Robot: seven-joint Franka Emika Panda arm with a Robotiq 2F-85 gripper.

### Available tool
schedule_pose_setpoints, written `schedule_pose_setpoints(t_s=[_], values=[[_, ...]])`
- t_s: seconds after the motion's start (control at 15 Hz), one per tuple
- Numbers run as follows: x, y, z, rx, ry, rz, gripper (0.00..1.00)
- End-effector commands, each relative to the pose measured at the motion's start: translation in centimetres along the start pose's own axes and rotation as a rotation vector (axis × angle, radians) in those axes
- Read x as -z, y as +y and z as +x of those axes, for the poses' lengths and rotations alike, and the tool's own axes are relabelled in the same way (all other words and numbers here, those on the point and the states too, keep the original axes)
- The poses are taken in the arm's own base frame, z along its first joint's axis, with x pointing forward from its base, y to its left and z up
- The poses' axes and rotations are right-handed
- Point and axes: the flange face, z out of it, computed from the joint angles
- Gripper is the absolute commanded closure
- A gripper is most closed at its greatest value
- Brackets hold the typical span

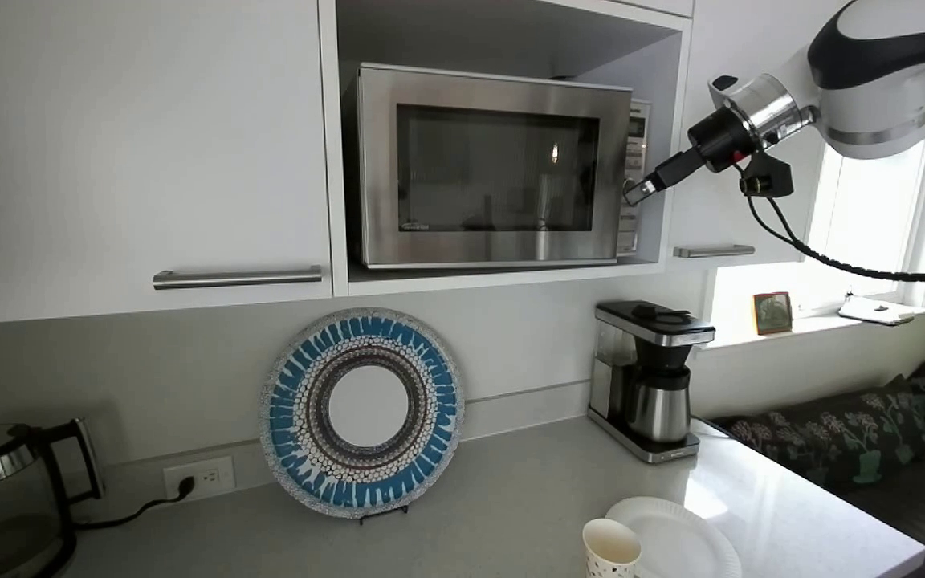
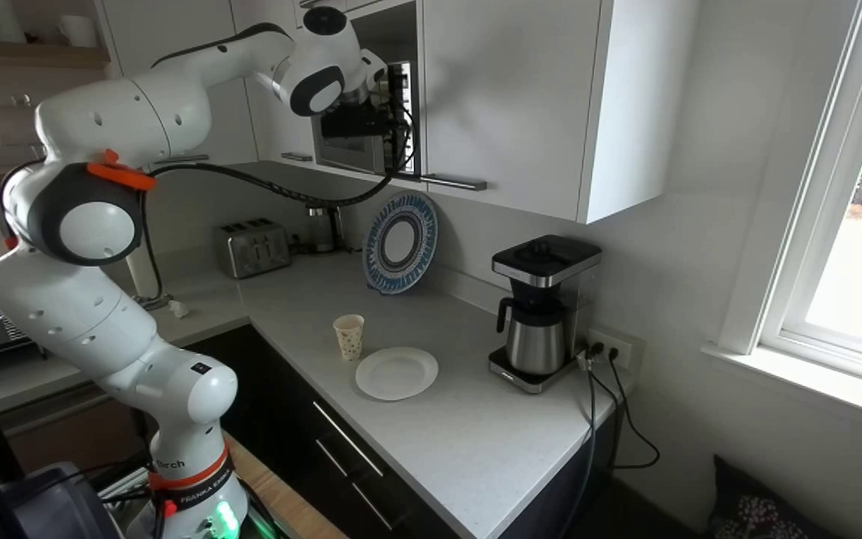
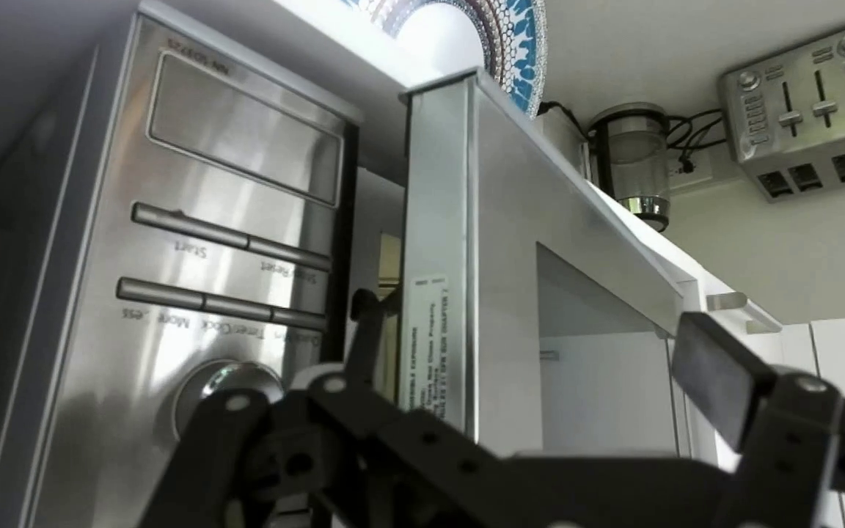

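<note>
A silver microwave [image 1: 503, 250] sits in an open cabinet shelf. Its door [image 3: 507, 293] stands ajar, with a gap between the door's edge and the control panel [image 3: 246, 169]. My gripper [image 3: 543, 343] is open at the door's free edge. In the wrist view one finger is in the gap behind the door, and the other is on the door's front side, apart from it. Whether the inner finger touches the door cannot be told. In an exterior view the fingertips [image 1: 639, 191] are at the door's right edge. In an exterior view the gripper [image 2: 390, 123] is mostly hidden by its mount.
Below are a paper cup [image 2: 349, 337], a white plate [image 2: 396, 373], a coffee maker [image 2: 539, 314] and a round blue decorative plate [image 1: 286, 425]. A toaster [image 2: 253, 248] and a glass carafe [image 1: 5, 506] stand farther along the counter. Cabinet walls [image 1: 675, 120] surround the microwave.
</note>
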Motion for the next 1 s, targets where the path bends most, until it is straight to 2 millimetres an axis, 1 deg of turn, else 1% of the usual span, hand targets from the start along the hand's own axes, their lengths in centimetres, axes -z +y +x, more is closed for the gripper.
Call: schedule_pose_setpoints(t_s=[0.0, 0.47, 0.73, 0.93], values=[[-0.5, 0.5, 0.6, 0.019, -0.023, 0.059, 0.0], [-1.2, 1.4, 1.3, 0.019, -0.055, 0.088, 0.0], [-1.5, 0.9, 1.7, 0.007, -0.042, 0.137, 0.0], [-1.8, 1.2, 1.7, 0.011, -0.041, 0.135, 0.0]])
